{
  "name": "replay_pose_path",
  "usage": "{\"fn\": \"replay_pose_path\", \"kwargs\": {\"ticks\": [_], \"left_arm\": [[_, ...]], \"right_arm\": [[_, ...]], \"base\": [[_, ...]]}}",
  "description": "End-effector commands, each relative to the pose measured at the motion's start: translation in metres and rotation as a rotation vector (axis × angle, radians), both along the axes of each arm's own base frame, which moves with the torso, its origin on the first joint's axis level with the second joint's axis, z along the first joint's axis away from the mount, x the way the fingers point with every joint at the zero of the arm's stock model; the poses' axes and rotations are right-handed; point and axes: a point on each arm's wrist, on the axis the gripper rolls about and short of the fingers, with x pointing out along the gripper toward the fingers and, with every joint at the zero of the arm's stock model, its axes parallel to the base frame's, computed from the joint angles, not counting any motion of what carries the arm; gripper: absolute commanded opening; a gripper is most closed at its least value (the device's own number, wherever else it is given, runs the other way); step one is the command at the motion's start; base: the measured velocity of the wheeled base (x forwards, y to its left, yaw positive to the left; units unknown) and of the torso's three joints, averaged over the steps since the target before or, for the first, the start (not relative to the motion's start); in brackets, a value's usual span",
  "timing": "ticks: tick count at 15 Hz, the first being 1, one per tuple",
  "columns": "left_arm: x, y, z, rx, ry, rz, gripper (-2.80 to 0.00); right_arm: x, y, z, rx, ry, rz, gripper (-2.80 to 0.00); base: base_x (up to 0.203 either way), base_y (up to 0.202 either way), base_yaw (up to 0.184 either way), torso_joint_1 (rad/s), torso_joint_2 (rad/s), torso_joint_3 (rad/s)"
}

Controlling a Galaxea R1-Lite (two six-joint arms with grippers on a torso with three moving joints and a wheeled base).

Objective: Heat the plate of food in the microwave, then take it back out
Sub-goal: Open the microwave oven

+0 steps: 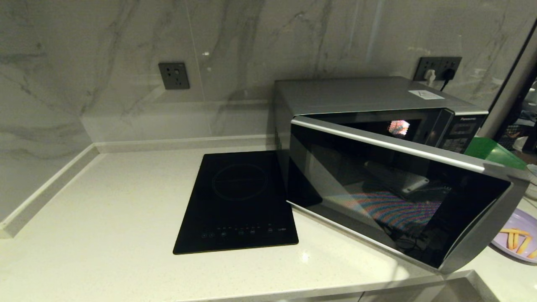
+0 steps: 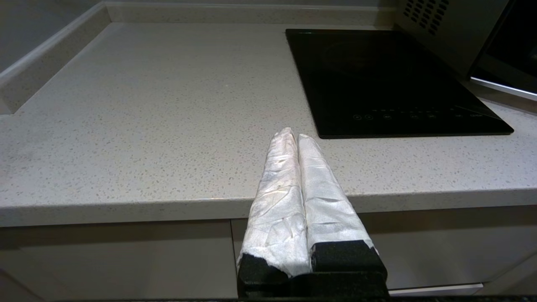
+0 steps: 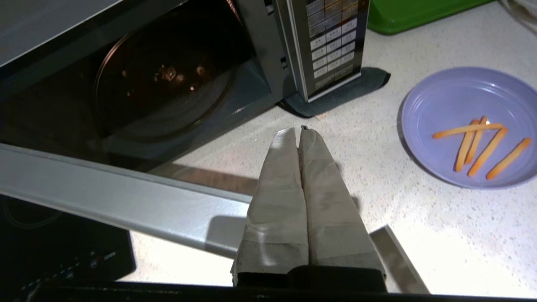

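The silver-grey microwave (image 1: 361, 98) stands at the back right of the counter, its dark glass door (image 1: 398, 197) swung partly open toward me. In the right wrist view the cavity shows an empty glass turntable (image 3: 163, 84) beside the button panel (image 3: 331, 42). The lavender plate of food (image 3: 470, 126), with several orange sticks, lies on the counter to the right of the microwave; only its edge (image 1: 518, 241) shows in the head view. My right gripper (image 3: 298, 130) is shut and empty, above the door's outer end, left of the plate. My left gripper (image 2: 295, 135) is shut and empty over the counter's front edge.
A flat black induction cooktop (image 1: 239, 201) lies just left of the microwave. A green tray (image 1: 495, 153) sits behind the open door at the right. The pale speckled counter (image 1: 105, 209) stretches left to a raised wall kerb (image 1: 46, 188).
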Motion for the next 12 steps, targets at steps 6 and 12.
{"fn": "replay_pose_path", "kwargs": {"ticks": [6, 12], "left_arm": [[0.0, 0.0, 0.0, -0.001, 0.0, 0.001, -2.8], [0.0, 0.0, 0.0, -0.001, 0.0, 0.001, -2.8]], "right_arm": [[-0.001, 0.004, -0.005, 0.007, 0.082, 0.027, -2.8], [0.0, 0.006, -0.014, 0.014, 0.116, 0.056, -2.8]], "base": [[0.0, 0.0, 0.0, 0.0, 0.0, 0.0], [0.0, 0.0, 0.0, 0.0, 0.0, 0.0]]}}
